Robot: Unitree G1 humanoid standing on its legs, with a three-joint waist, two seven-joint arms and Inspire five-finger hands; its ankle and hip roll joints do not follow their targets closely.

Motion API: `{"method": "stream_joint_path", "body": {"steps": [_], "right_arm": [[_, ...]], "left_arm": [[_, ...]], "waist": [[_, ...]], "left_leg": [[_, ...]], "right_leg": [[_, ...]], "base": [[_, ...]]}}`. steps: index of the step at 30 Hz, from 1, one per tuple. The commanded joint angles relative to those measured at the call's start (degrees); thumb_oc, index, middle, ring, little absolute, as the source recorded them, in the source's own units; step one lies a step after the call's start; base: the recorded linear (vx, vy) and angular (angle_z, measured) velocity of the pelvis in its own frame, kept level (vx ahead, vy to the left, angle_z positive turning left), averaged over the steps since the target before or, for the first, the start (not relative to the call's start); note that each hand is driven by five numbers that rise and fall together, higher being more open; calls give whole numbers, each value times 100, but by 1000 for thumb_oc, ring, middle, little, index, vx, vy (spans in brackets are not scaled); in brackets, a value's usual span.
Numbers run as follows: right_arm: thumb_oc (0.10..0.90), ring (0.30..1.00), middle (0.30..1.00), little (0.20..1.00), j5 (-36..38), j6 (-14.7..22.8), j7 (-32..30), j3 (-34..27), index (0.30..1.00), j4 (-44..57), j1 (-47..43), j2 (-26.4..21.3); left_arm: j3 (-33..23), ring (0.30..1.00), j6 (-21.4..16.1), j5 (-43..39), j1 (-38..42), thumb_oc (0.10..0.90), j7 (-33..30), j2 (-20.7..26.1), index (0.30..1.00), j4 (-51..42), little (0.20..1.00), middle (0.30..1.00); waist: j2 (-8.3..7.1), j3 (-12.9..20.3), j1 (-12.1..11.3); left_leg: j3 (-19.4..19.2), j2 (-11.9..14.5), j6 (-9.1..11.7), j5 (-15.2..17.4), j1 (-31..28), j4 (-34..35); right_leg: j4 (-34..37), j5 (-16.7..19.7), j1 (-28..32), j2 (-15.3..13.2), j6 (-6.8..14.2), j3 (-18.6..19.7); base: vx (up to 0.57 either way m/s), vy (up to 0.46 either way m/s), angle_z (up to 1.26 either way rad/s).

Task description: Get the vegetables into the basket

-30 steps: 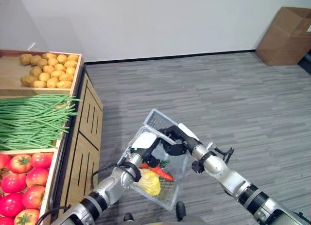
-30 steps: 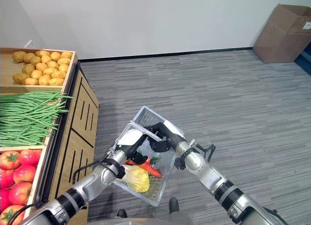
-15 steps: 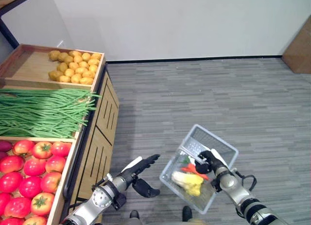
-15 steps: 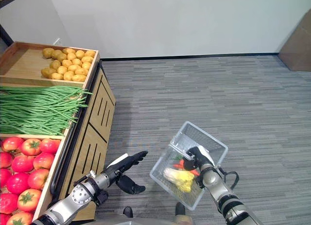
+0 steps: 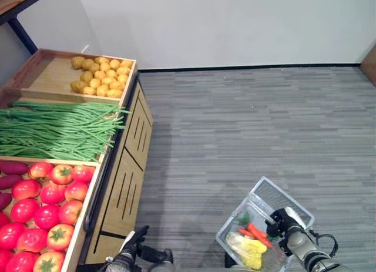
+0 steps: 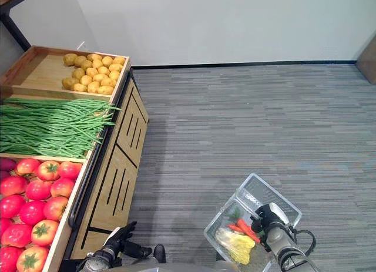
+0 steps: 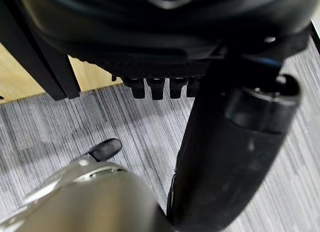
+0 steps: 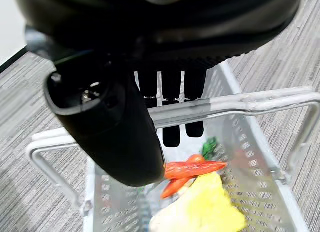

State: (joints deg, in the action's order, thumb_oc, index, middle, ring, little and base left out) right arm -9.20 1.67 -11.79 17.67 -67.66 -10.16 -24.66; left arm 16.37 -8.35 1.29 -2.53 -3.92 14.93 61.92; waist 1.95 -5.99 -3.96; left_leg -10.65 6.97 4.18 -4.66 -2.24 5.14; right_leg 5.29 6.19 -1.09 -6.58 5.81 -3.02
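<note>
Gripping a perforated clear basket (image 5: 265, 195) by its metal handle (image 8: 235, 102), right hand (image 5: 281, 220) is curled; left hand (image 5: 136, 248) hangs loosely open.

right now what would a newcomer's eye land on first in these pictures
Probably the wooden produce stand on the robot's left, with its bright tomatoes nearest, green beans in the middle and potatoes farthest. Next, the clear basket low on the right, hanging by its handle from the right hand and holding a carrot and something yellow.
</note>
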Motion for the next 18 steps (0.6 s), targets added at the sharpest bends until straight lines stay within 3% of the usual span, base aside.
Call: {"method": "stream_joint_path", "body": {"steps": [1,14,15,16,17,18], "right_arm": [[400,300,300,300,-62,335,-396,-200,300,-114,-793,-297],[400,300,300,300,-45,271,-423,-317,300,-635,-708,-272],[535,489,489,489,-43,266,-414,-326,489,-663,-701,-278],[612,596,596,596,-42,266,-414,-326,596,-664,-702,-278],[900,1000,1000,1000,-33,246,-415,-350,1000,-684,-678,-280],[900,1000,1000,1000,-6,242,-415,-371,1000,-708,-675,-280]], "left_arm": [[36,1000,-9,502,317,900,-395,124,1000,457,1000,1000],[-295,1000,282,765,239,900,-559,-144,1000,1278,1000,1000],[-321,1000,285,702,232,900,-544,-163,1000,1263,1000,1000],[-321,1000,285,702,232,900,-544,-163,1000,1263,1000,1000],[-381,1000,289,613,222,900,-560,-175,1000,1257,1000,1000],[-380,1000,293,601,229,900,-562,-182,1000,1275,1000,1000]], "waist": [[-275,-155,-67],[-188,-293,-44],[-184,-292,-48],[-184,-292,-48],[-175,-301,-46],[-174,-304,-42]], "left_leg": [[176,-97,11,-45,278,-14],[122,-37,46,-96,396,-14],[124,-36,49,-98,399,-14],[124,-36,49,-98,399,-14],[125,-33,49,-107,402,-14],[131,-32,49,-105,400,-14]], "right_leg": [[-29,191,-18,-203,250,-317],[-29,207,-205,-151,217,-244],[-29,207,-206,-150,217,-241],[-29,207,-207,-150,216,-241],[-29,212,-210,-146,213,-257],[-29,210,-210,-144,210,-255]], "base": [[-26,-13,-3],[-7,-8,-2],[0,0,0],[0,0,0],[0,0,0],[0,0,0]]}}
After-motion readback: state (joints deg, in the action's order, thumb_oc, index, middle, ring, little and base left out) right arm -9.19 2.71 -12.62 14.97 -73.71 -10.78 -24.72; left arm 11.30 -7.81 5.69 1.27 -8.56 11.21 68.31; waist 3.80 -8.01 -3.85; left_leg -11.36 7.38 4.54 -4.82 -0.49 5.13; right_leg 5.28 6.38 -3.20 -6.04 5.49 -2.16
